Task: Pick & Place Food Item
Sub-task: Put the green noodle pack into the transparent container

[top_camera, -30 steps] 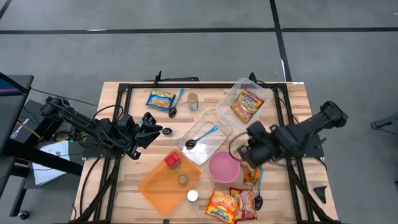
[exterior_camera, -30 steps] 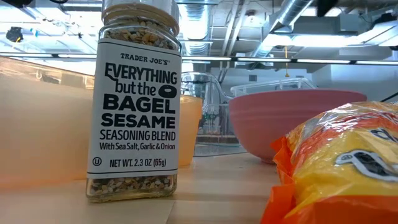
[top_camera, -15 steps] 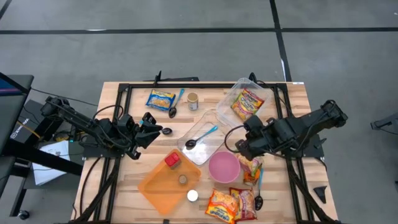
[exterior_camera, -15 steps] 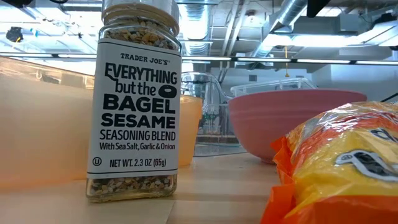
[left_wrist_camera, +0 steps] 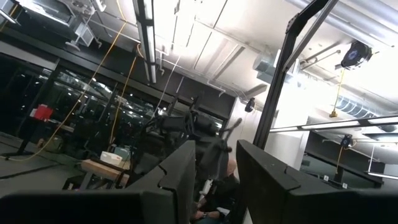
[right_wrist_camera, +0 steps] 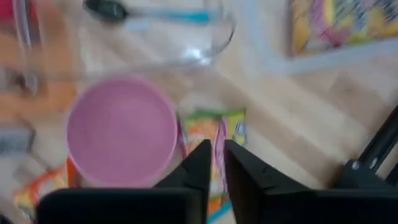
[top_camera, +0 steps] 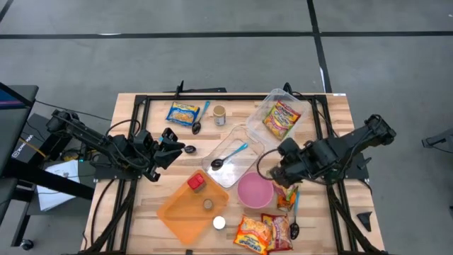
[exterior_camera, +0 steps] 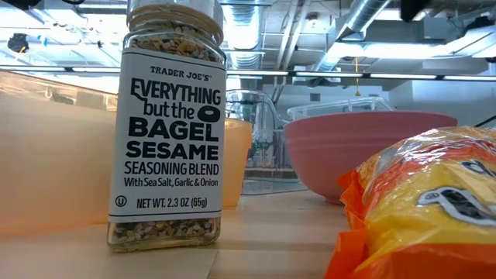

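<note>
Right end effector (top_camera: 281, 172) hangs above the bench (top_camera: 333, 120), its fingers (right_wrist_camera: 200, 163) nearly together with only a thin slit between them and nothing in it; straight below lies a green and orange food packet (right_wrist_camera: 214, 134) flat on the wood, just beside the pink bowl (top_camera: 255, 189). Left end effector (top_camera: 172, 147) waits over the bench's left side, tilted up toward the room, its fingers (left_wrist_camera: 180, 171) a narrow gap apart and empty. Counted from above: four spoons with blue handles, one in the clear glass dish (top_camera: 233, 154), one by the left end effector, one near the back edge, one at the front right; one pink bowl; one orange tray (top_camera: 173, 212) holding a red item (top_camera: 196, 183); one clear tub (top_camera: 303, 106) with a noodle packet (top_camera: 280, 118) inside; further packets at the back left (top_camera: 182, 112) and front (top_camera: 253, 232); one seasoning jar (exterior_camera: 172, 124) near the tray's front corner. Bare wood lies open along the bench's right edge and at the front left corner; the middle is crowded, bowl, dish and tray close together.
</note>
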{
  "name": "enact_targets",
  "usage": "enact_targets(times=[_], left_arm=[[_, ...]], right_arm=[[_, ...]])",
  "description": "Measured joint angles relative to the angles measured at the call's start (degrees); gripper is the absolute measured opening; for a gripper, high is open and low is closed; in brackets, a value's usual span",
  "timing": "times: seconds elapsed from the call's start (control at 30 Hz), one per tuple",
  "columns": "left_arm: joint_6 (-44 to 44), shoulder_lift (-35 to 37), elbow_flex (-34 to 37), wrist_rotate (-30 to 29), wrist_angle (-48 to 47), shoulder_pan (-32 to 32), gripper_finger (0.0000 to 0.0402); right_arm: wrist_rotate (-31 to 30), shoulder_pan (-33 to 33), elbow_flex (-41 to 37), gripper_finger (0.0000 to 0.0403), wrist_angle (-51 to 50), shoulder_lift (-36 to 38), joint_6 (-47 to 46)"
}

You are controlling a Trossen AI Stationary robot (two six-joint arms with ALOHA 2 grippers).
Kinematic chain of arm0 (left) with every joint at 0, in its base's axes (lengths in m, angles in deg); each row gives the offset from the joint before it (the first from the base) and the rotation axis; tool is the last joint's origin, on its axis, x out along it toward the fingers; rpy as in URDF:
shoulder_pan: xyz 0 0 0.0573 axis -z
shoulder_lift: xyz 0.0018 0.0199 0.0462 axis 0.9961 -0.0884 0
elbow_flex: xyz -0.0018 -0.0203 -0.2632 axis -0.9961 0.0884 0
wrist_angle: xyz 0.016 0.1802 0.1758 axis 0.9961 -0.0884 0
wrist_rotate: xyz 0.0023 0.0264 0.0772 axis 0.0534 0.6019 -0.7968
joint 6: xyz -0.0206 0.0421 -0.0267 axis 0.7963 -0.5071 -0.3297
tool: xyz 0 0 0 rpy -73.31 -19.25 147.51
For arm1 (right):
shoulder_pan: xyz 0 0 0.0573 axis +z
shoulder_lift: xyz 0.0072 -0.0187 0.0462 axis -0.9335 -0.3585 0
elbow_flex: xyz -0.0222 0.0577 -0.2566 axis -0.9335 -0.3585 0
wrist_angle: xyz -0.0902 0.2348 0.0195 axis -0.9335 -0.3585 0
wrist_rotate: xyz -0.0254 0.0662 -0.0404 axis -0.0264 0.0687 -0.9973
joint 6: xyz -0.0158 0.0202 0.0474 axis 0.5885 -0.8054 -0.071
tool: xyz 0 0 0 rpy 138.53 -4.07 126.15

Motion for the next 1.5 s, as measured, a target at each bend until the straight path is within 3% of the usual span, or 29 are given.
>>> enact_targets(times=[0.27, 0.4, 0.53, 0.7, 0.9, 1.2, 1.5], left_arm=[[-0.1, 0.0, 0.0, 0.0, -0.2, 0.0, 0.0112], [-0.1, 0.0, 0.0, 0.0, -0.2, 0.0, 0.0112], [0.0, 0.0, 0.0, 0.0, -0.2, 0.0, 0.0112], [0.4, 0.0, 0.0, 0.0, -0.1, 0.0, 0.0112], [1.4, 0.0, 0.0, 0.0, 0.0, 0.0, 0.0112], [2.0, 0.0, 0.0, -1.3, 0.1, 0.0, 0.0112], [2.0, 0.0, 0.0, -1.8, 0.3, 0.0, 0.0112]], right_arm=[[8.3, 1.8, -11.5, 0.0174, 6.7, 0.1, -2.1], [12.6, 1.3, -19.7, 0.0212, 15.1, 2.6, -3.2], [15.0, 0.7, -29.2, 0.021, 23.2, 8.0, -5.8], [16.7, -0.9, -39.4, 0.0178, 29.7, 16.7, -6.6], [19.0, -5.2, -47.7, 0.0167, 33.0, 23.3, -1.6], [21.3, -12.1, -54.1, 0.0195, 38.6, 24.0, 9.2], [24.0, -15.6, -60.5, 0.0193, 48.4, 24.0, 13.3]])
